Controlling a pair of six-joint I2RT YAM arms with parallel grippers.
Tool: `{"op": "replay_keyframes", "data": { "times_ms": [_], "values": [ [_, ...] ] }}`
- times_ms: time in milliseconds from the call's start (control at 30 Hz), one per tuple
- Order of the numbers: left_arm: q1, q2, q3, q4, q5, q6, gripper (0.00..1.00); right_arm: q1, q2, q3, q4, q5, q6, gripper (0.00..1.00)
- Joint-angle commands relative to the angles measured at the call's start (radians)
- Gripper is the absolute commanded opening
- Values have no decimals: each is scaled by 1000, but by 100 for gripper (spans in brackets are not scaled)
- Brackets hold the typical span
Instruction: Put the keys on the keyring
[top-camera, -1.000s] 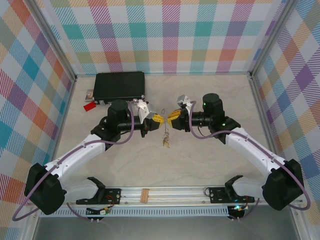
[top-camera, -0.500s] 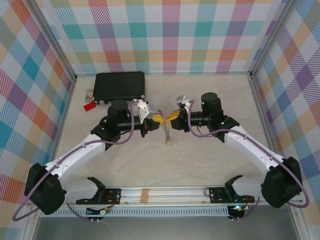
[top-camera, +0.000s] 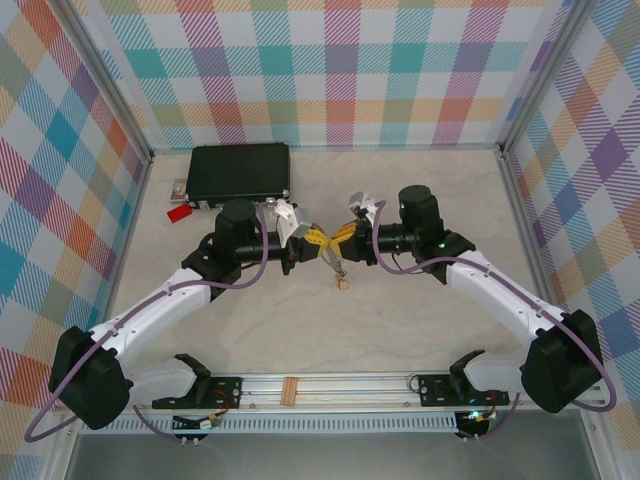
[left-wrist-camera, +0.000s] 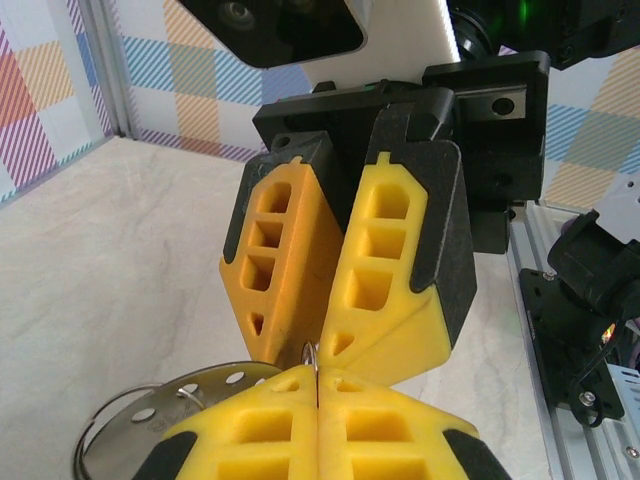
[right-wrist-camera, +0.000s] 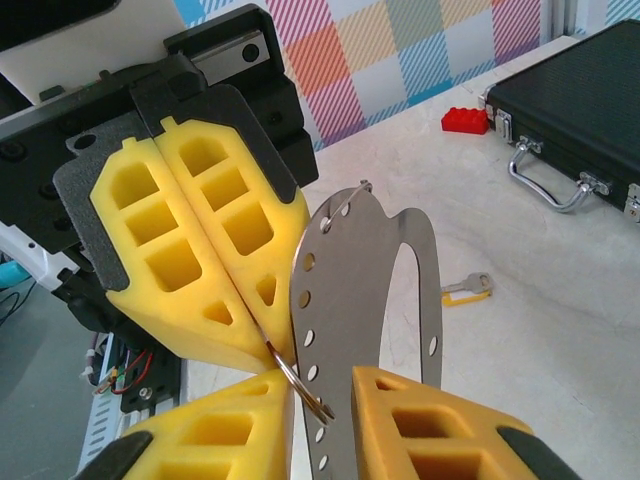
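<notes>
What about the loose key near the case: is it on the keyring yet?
No, the key lies alone on the table, apart from the keyring.

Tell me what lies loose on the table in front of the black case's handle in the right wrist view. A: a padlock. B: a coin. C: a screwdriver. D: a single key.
D: a single key lies flat on the table, a little way in front of the black case and its silver handle, touching neither.
</notes>
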Motion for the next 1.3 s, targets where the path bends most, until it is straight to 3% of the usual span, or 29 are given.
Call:
{"op": "replay_keyframes", "data": {
  "times_ms": [0, 167, 300, 433, 600, 700, 800, 1000, 1267],
  "values": [
    [8, 7, 23, 43, 36, -5, 0, 9, 4, 36, -1, -41, -8, 22],
    [8, 12, 24, 42, 39, -7, 0, 16, 5, 37, 2, -51, -8, 20],
    [8, 10, 24, 42, 38, -5, 0, 18, 7, 40, -2, -58, -9, 7],
    [8, 13, 25, 43, 36, -6, 0, 20, 5, 38, -2, -57, -12, 1],
    [8, 21, 17, 95, 35, -63, 0, 19, -6, 5, 66, -46, 25, 0],
    [8, 14, 2, 146, 21, -114, 13, 19, -16, -28, 151, -23, 73, 0],
    [8, -10, -31, 253, -15, -194, 29, 17, -24, -66, 258, 0, 137, 0],
    [27, -65, -142, 530, -83, -369, 30, 5, -32, -134, 503, 38, 287, 0],
    [61, -13, -218, 816, -71, -579, 29, 4, -26, -170, 722, 52, 397, 0]
  ]
}}
